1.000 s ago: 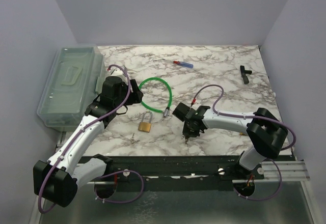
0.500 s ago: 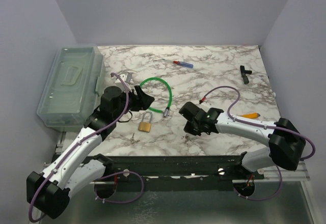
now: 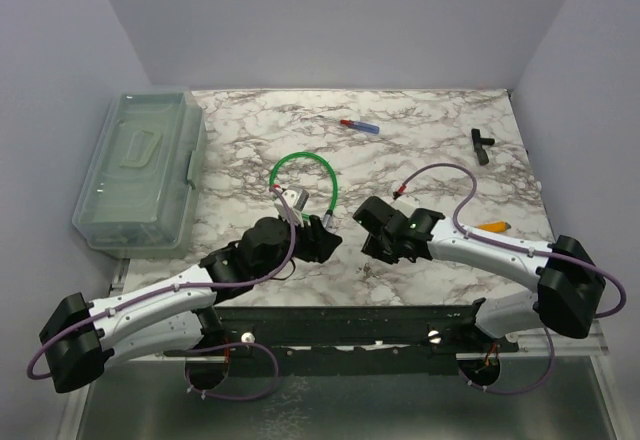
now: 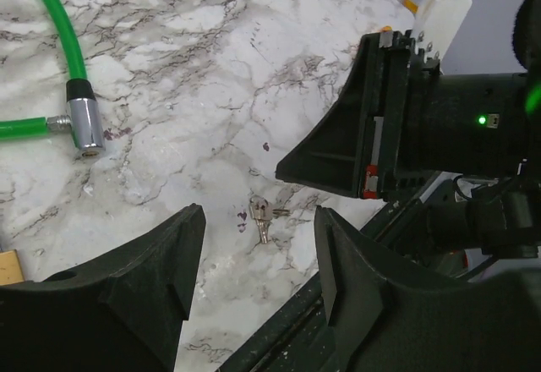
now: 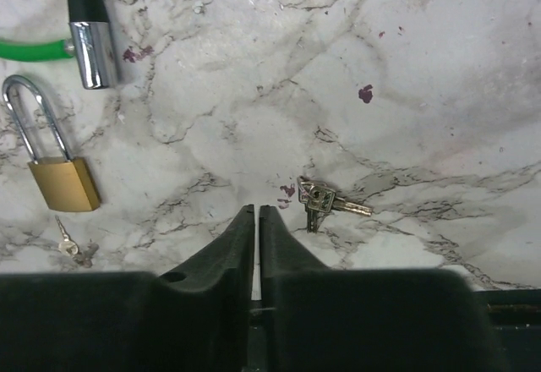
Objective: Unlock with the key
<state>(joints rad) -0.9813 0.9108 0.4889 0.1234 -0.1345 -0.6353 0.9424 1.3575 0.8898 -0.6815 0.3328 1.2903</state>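
Left gripper hangs well above the table, fingers spread wide and empty. They point toward the keys, which lie flat near the near edge. Judgement: it is lined up for a pinch.

Right gripper points at the same keys from the right, just beside them. Its fingers are almost together with only a slit between, and it holds nothing. It may be there to steady the keys.

Padlock lies flat to the left, shackle closed, near the metal end of the green cable. Nothing holds it yet.
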